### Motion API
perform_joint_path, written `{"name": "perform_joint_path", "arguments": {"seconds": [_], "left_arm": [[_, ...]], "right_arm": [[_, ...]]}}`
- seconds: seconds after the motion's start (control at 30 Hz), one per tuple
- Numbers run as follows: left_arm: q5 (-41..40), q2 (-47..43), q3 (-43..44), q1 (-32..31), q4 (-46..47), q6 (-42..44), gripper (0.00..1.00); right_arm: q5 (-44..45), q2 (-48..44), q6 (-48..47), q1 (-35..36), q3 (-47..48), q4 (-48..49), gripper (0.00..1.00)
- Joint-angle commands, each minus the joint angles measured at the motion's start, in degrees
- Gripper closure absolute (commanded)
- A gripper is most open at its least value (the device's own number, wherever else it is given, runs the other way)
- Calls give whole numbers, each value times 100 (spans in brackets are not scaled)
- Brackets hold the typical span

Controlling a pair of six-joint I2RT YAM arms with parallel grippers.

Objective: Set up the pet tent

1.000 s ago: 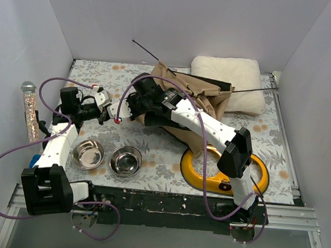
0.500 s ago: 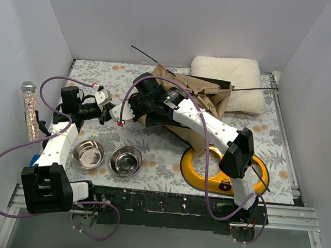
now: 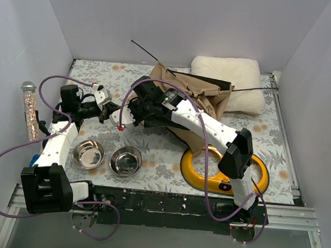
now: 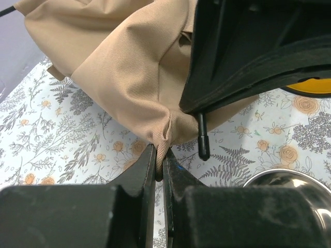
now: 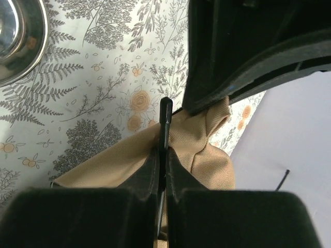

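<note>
Robot lab cell, plain white walls (image 3: 192,22)

Matt cloth, glossy metal

The pet tent (image 4: 124,72) is tan woven cloth, finely ribbed and matt; its rod (image 4: 202,139) is smooth black. My left gripper (image 4: 159,157) is matt black, the bowl (image 4: 289,188) polished metal, the table cover (image 4: 62,139) smooth and printed, the cushion (image 3: 230,77) fluffy.

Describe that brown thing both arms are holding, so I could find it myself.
Look at the far middle of the floral-patterned table, just left of the cream fluffy cushion. There lies a crumpled tan-brown fabric tent with black lining. Unlike the cushion and the yellow oval stand, thin black rods stick out of it.
</note>
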Motion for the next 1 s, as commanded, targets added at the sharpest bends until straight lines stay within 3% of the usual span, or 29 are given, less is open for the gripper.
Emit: {"name": "perform_joint_path", "arguments": {"seconds": [0.0,0.1,0.27,0.6,0.97], "left_arm": [[232,-191,238,-5,-37,275,100],[144,-165,229,3,-55,231,100],[136,-68,229,3,-38,240,100],[180,-156,124,3,24,363,100],[144,-297,88,-5,-73,539,100]], "right_arm": [[172,315,330,-95,731,-457,99],[-153,88,454,-209,638,-345,99],[-497,-686,629,-350,-408,314,99],[-524,-397,1631,-412,223,315,99],[-216,-72,1649,-342,531,192,99]]}}
